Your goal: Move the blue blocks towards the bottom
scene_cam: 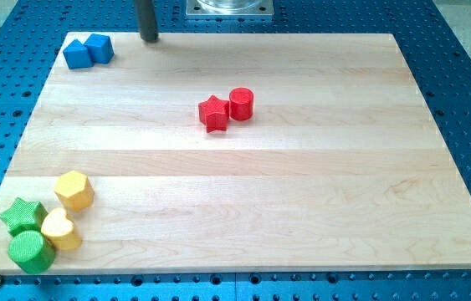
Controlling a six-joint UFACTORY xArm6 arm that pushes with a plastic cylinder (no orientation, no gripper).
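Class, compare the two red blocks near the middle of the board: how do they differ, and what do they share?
The red star block has points around its outline; the red cylinder is round with a flat circular top. The star lies toward the view's left and slightly lower, the cylinder to its right. Both share the same red and sit touching, far from my tip.

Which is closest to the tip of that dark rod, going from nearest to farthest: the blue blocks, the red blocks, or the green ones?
Measured from my tip at the view's top:
1. The blue blocks, just to its left in the board's top left corner.
2. The red star and red cylinder, mid-board, touching; too close to rank apart.
3. The green star and green cylinder, bottom left corner, farthest.
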